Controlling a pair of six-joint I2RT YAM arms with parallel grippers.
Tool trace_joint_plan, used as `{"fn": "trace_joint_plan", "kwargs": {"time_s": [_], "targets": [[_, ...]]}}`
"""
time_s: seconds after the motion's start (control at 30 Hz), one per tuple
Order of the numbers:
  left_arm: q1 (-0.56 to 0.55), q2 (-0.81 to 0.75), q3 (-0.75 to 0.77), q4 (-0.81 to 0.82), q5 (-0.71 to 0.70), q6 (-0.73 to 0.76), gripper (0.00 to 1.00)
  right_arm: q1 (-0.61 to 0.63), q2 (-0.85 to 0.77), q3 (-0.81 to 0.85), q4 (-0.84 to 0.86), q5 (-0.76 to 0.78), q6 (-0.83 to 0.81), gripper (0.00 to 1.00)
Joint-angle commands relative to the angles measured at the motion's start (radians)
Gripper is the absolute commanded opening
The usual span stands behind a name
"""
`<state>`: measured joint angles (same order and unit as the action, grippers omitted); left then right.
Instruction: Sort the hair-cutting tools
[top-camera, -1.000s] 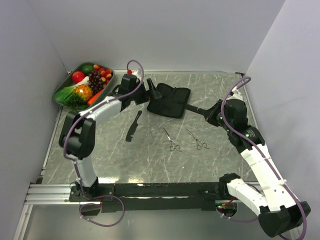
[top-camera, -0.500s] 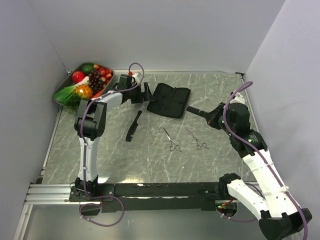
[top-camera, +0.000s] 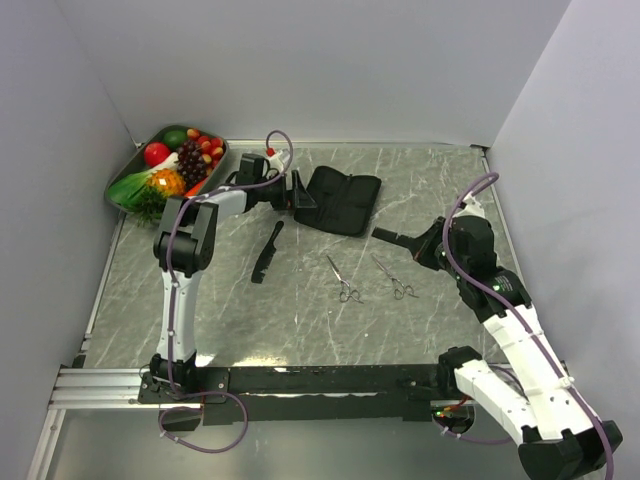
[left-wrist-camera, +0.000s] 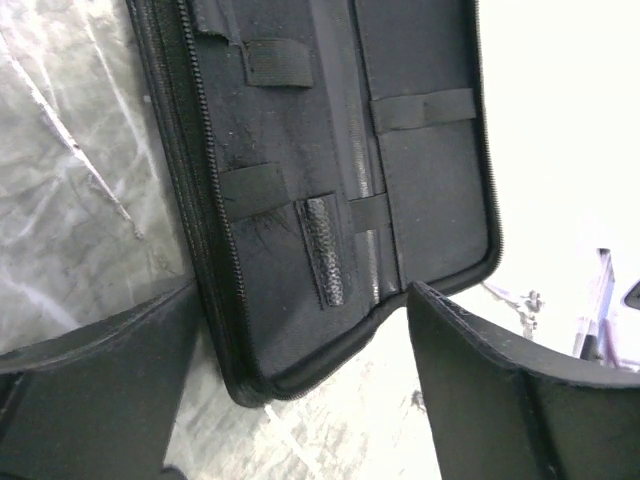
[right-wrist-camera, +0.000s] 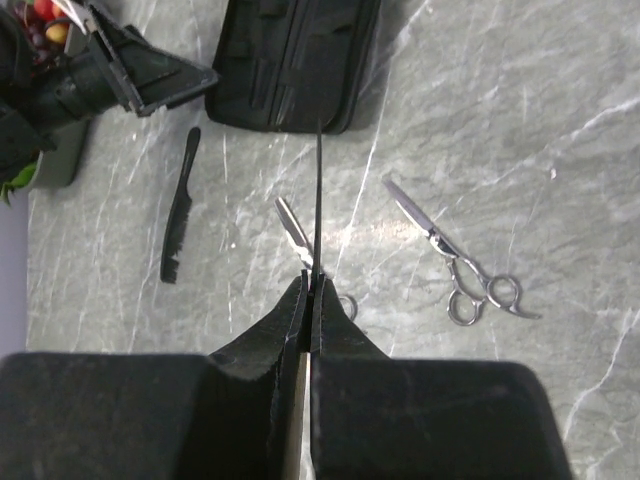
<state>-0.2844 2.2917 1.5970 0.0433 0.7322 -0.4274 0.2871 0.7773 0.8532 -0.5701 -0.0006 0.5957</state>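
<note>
Pouch (top-camera: 340, 198) laid open far centre, nothing seen stowed. Slim bar (top-camera: 393, 237) pinched by right gripper (right-wrist-camera: 309, 285). Left gripper (top-camera: 297, 190) fingers spread beside pouch, nothing held. Left scissors (top-camera: 343, 280), right scissors (top-camera: 397, 279), comb (top-camera: 267, 251) not yet sorted.

Centre: comb (top-camera: 267, 252), left scissors (top-camera: 343, 280), right scissors (top-camera: 397, 278). Upper centre: pouch (top-camera: 345, 200), with left gripper (top-camera: 300, 192) beside its left edge. Right: right gripper (top-camera: 410, 243) holding bar (top-camera: 385, 236).
</note>
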Motion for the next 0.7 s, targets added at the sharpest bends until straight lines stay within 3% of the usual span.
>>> {"fn": "trace_joint_plan", "kwargs": {"time_s": [0.0, 0.33, 0.37, 0.4, 0.53, 0.67], "targets": [[-0.009, 0.080, -0.049, -0.008, 0.091, -0.019, 0.83, -0.005, -0.036, -0.028, 0.009, -0.030, 0.026, 0.00], [-0.015, 0.097, -0.081, 0.067, 0.136, -0.108, 0.23, -0.006, -0.079, -0.059, -0.016, -0.050, 0.030, 0.00], [-0.015, 0.089, -0.097, 0.082, 0.134, -0.116, 0.08, -0.008, -0.088, -0.060, -0.019, -0.050, 0.032, 0.00], [-0.013, 0.078, -0.110, 0.102, 0.130, -0.128, 0.01, -0.006, -0.092, -0.063, -0.020, -0.053, 0.030, 0.00], [-0.013, -0.050, -0.233, 0.251, 0.102, -0.261, 0.01, -0.008, -0.105, -0.062, -0.030, -0.053, 0.024, 0.00], [-0.013, -0.210, -0.428, 0.407, -0.026, -0.407, 0.01, -0.008, -0.107, -0.052, -0.030, -0.062, 0.015, 0.00]]}}
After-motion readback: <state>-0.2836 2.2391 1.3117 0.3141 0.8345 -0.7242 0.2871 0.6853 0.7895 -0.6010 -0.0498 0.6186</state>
